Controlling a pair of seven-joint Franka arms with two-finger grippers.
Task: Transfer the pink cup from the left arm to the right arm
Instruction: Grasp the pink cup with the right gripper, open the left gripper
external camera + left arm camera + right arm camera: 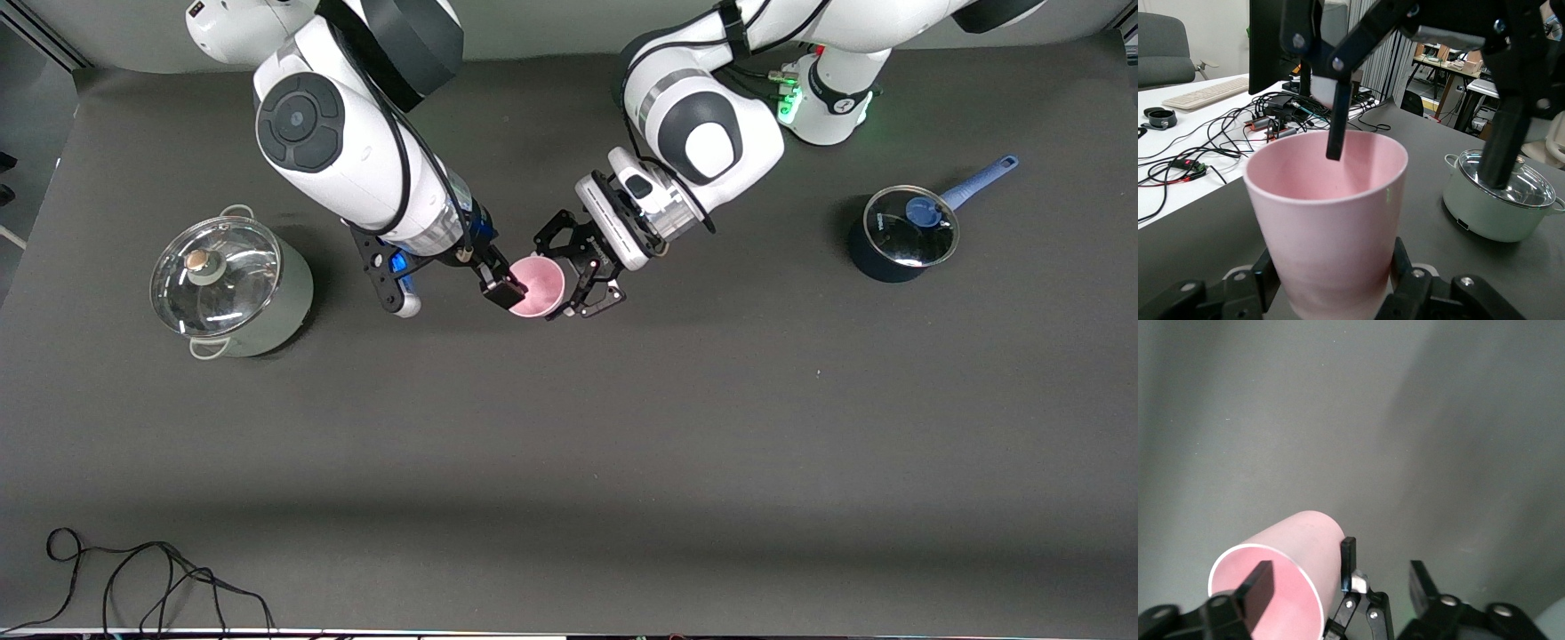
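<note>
The pink cup [540, 286] is held upright over the middle of the table. My left gripper [560, 283], with skeletal linkage fingers, is shut on the cup's lower part. In the left wrist view its fingers [1265, 275] press both sides of the cup [1331, 220], and the gripper's middle [1333, 273] lies on the cup. My right gripper [511, 290] is open and straddles the cup's rim. One finger hangs inside the cup, the other outside, and neither touches the wall [1415, 170]. The right wrist view shows the same [1338, 587], with the cup's mouth [1281, 600] toward the camera.
A pale green pot with a glass lid [231, 284] stands at the right arm's end and also shows in the left wrist view [1498, 200]. A dark blue saucepan with a glass lid [902, 236] stands at the left arm's end. A black cable [133, 578] lies at the near edge.
</note>
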